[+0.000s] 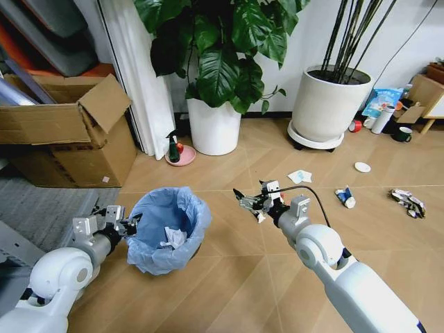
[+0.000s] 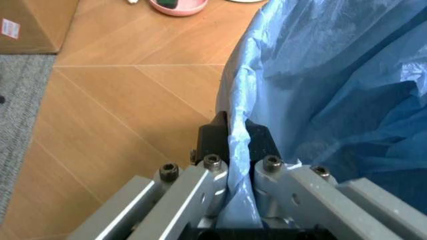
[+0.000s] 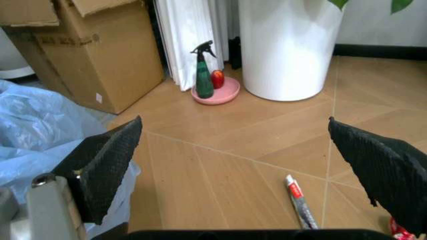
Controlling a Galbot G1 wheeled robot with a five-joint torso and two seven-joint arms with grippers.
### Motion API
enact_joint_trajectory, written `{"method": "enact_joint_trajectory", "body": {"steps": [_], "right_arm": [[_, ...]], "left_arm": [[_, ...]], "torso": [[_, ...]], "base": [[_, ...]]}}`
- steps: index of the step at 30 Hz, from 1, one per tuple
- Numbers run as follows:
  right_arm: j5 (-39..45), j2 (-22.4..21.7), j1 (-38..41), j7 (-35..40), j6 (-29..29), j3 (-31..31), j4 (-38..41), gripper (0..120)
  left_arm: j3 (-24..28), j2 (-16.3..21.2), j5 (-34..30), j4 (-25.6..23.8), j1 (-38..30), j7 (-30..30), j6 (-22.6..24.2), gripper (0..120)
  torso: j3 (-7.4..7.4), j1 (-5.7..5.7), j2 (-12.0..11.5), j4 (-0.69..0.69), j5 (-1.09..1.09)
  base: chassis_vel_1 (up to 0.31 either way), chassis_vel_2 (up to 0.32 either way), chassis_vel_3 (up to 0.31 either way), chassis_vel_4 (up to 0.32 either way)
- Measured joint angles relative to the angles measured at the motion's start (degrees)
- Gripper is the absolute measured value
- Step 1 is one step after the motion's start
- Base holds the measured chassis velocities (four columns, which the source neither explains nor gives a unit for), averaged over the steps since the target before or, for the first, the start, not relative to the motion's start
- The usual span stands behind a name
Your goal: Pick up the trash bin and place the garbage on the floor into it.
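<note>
The trash bin [image 1: 196,216], lined with a crinkly light-blue bag [image 2: 333,75], stands on the wooden floor [image 1: 229,277] with a crumpled white tissue [image 1: 173,238] inside. My left gripper [image 1: 129,223] is shut on its rim; the left wrist view shows the fingers [image 2: 212,137] pinching the bag's edge. My right gripper [image 1: 250,203] hovers open just right of the bin, its pads [image 3: 107,167] wide apart with nothing between them. Garbage lies on the floor: a thin tube [image 3: 300,202], a white tissue [image 1: 300,176], a white disc [image 1: 362,167], a blue-white wrapper [image 1: 345,198] and a printed wrapper [image 1: 408,202].
A cardboard box [image 1: 69,132] and grey carpet [image 1: 35,208] lie to the left. Two large white plant pots [image 1: 214,126] [image 1: 329,104] stand behind, with a pink dish holding a spray bottle [image 1: 177,151] between box and pot. Cups and a bottle [image 1: 381,119] sit far right.
</note>
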Motion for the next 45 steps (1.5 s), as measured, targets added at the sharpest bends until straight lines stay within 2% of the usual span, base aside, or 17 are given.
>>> {"method": "enact_joint_trajectory", "body": {"steps": [11,29,45], "right_arm": [[-1.0,0.0,-3.2,-0.6,0.5,3.5,0.8,100],[-3.2,0.0,-10.2,-2.8,2.3,13.6,2.6,100],[-4.3,1.9,-11.9,-2.6,3.3,15.1,1.7,100]], "left_arm": [[0.1,-0.3,0.4,-0.3,0.3,0.1,0.0,0],[-0.3,-1.1,2.0,-0.6,1.3,1.0,-0.3,0],[-0.6,-1.3,2.0,-1.8,2.7,1.0,-0.3,0]], "torso": [[0.0,-0.01,0.0,0.0,0.01],[0.0,0.0,0.0,0.0,0.0],[0.0,0.0,0.0,-0.01,0.0]], "base": [[-0.089,-0.094,0.083,0.094],[-0.093,-0.09,0.095,0.098],[-0.05,-0.046,0.054,0.049]]}}
